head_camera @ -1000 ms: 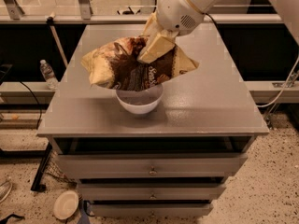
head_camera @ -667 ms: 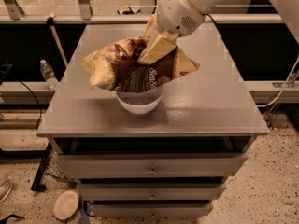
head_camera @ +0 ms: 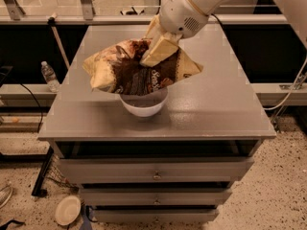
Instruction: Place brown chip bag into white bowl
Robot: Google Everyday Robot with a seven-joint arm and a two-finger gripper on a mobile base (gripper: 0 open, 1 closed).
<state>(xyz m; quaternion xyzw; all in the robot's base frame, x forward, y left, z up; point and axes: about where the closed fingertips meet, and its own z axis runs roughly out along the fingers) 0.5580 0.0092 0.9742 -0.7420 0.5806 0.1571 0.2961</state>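
Observation:
The brown chip bag [head_camera: 134, 75] lies across the top of the white bowl [head_camera: 144, 107], wider than the bowl, with its pale ends sticking out left and right. The bowl stands near the middle front of the grey table [head_camera: 216, 104]. My gripper [head_camera: 151, 51] comes down from the upper right and is opening at the bag's upper middle, its cream fingers [head_camera: 160, 51] pressed against the crinkled top. The bowl's inside is hidden by the bag.
The table is a cabinet with drawers [head_camera: 156, 174] below its front edge. A water bottle [head_camera: 49, 75] stands on a ledge to the left. A flat pale plate [head_camera: 67, 210] lies on the floor at lower left. A rail runs behind the table.

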